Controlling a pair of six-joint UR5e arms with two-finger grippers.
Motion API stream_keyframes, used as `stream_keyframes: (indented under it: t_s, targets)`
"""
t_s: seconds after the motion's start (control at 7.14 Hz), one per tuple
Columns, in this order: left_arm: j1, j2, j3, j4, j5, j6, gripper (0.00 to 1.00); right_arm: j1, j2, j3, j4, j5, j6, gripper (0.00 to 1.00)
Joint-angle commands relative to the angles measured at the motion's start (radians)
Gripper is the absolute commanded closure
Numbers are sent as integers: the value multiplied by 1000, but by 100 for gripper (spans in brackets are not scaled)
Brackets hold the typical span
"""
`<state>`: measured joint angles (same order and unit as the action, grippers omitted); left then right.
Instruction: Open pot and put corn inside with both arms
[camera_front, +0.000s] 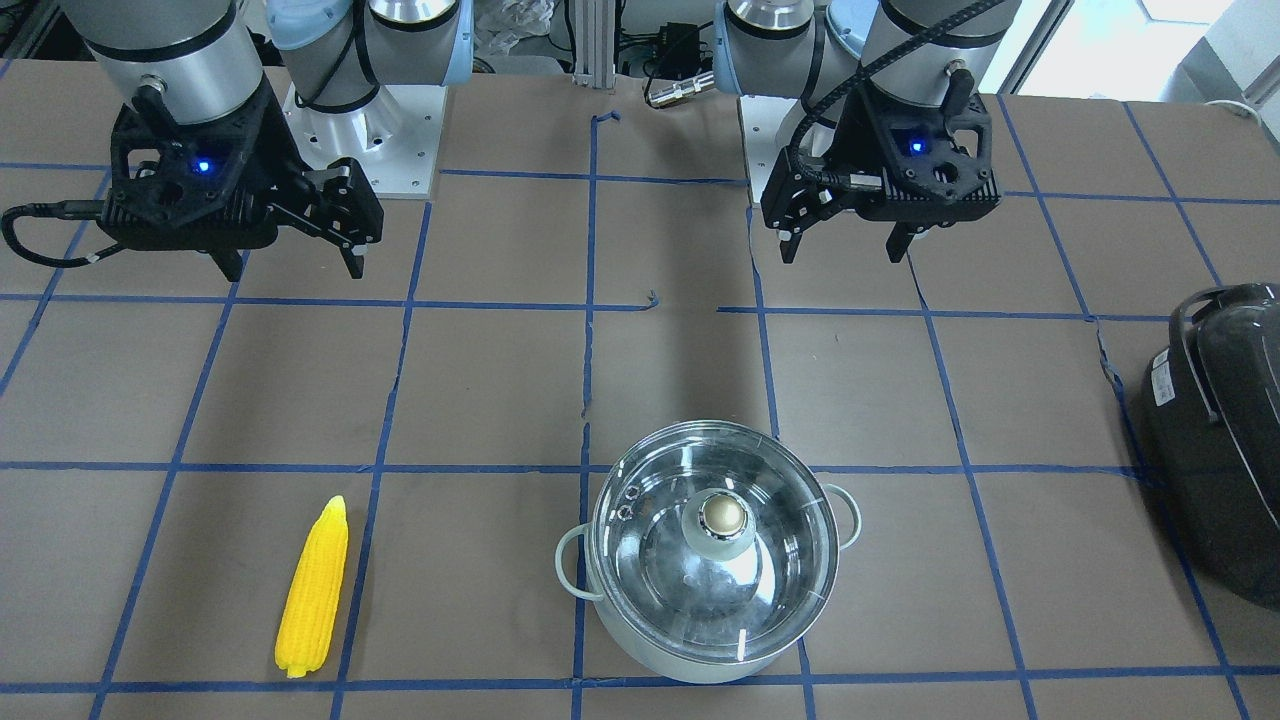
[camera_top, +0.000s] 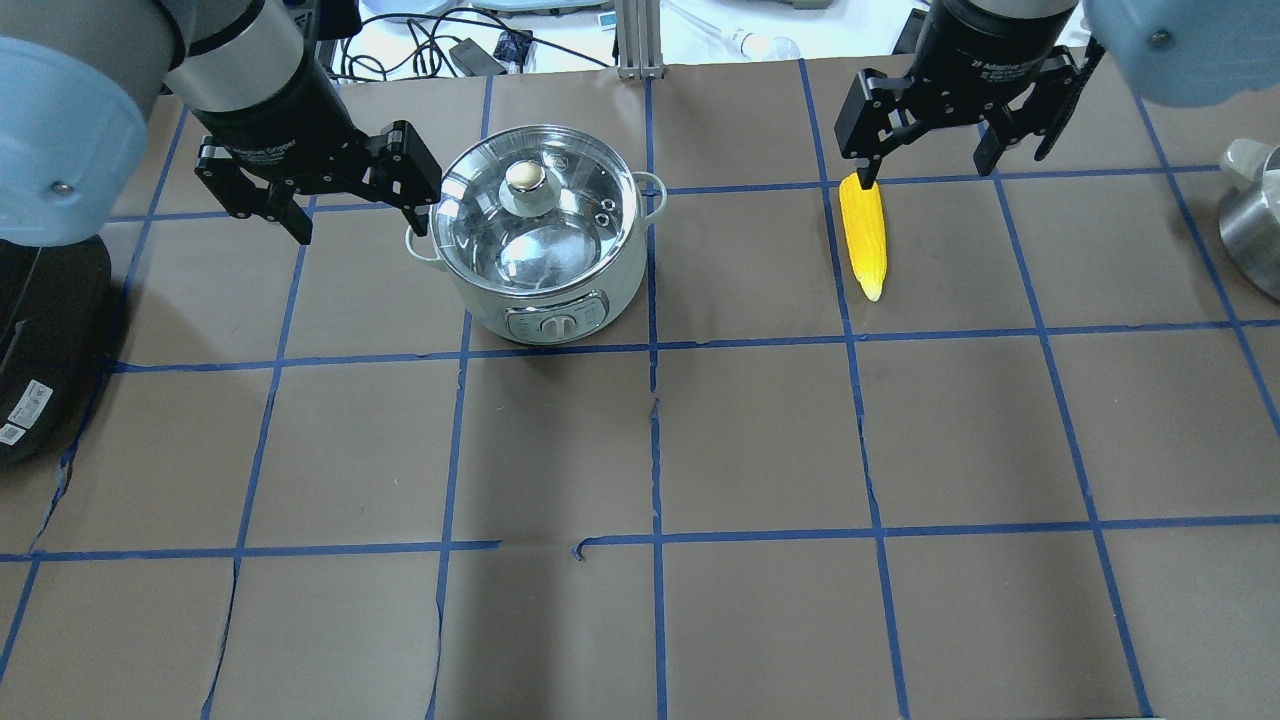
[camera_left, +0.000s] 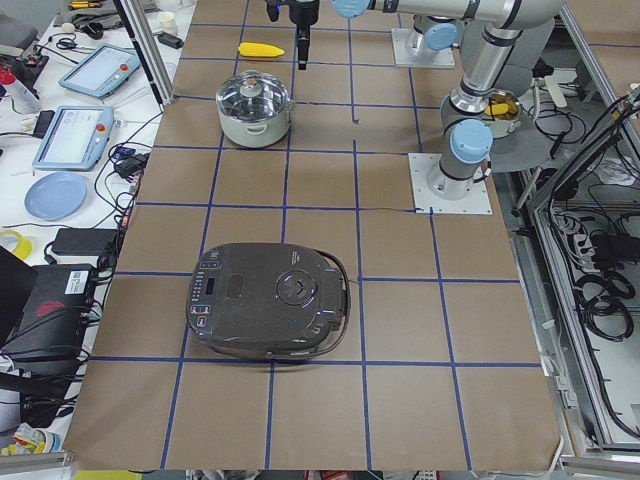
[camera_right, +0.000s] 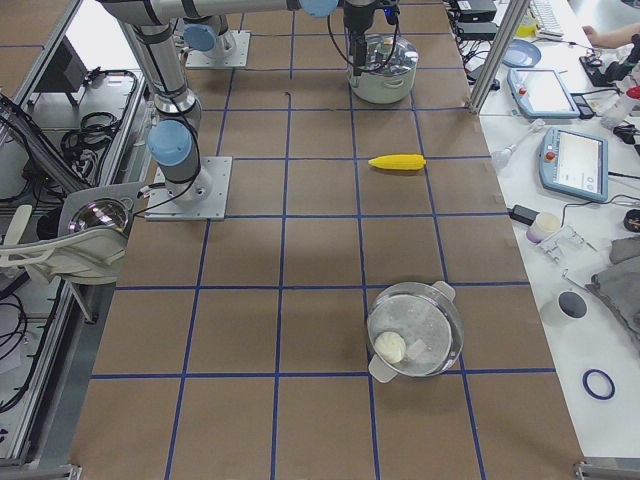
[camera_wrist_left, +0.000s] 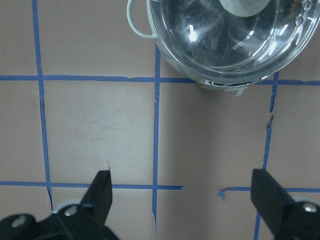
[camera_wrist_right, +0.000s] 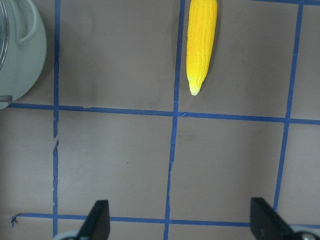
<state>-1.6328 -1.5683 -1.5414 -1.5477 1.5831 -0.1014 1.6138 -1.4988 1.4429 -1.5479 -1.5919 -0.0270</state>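
- The pot (camera_front: 700, 640) stands in the lower middle of the front-facing view, its glass lid (camera_front: 650, 540) seated on the rim and the knob (camera_front: 722, 514) at the lid's centre.
- The corn (camera_front: 312, 590) lies flat on the table (camera_front: 480, 390) at the lower left of that view, well apart from the pot.
- The left gripper (camera_front: 842, 248) hangs at the upper right, fingers spread wide and holding nothing. It is the nearer one to the pot.
- In the left wrist view the pot sits at the top edge, right of the midline, so the knob lies ahead of the spread fingers and a little to the right.
- The right gripper (camera_front: 295, 266) hangs at the upper left, also spread and empty, and is the nearer one to the corn.
- In the right wrist view the cob's long axis runs up and down the frame, pointed tip toward the camera. The fingers stand at the lower left and lower right, so I judge they would close across its width.
- The left wrist view cuts off the far half of the lid and most of the knob, and the right wrist view cuts off the cob's blunt end.
- In the overhead view one right finger covers that blunt end. How high the finger is above the cob cannot be told there.
- A dark rice cooker (camera_front: 1215, 440) is cropped at the right edge of the front-facing view.
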Motion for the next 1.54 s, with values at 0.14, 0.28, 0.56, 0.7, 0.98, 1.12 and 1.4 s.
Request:
stream_keyframes:
  t_s: [0.14, 0.28, 0.56, 0.7, 0.98, 1.12, 1.4]
  targets:
    - [-1, 1, -5, 5, 0, 0, 0, -2, 0, 1, -1, -2, 1, 0]
    - [-1, 1, -5, 5, 0, 0, 0, 0, 0, 2, -1, -2, 1, 0]
    - [1, 2, -6, 5, 0, 0, 0, -2, 2, 4, -1, -2, 1, 0]
    - [1, 2, -6, 5, 0, 2, 0, -3, 2, 20, -18, -3, -1, 0]
    - [1, 2, -6, 6, 0, 2, 0, -3, 11, 56, -105, 9, -1, 0]
    - [2, 2, -2, 6, -2, 3, 0, -12, 20, 77, -163, 15, -13, 0]
    - [4, -10, 10, 6, -3, 0, 0, -41, 130, 83, -295, 26, -14, 0]
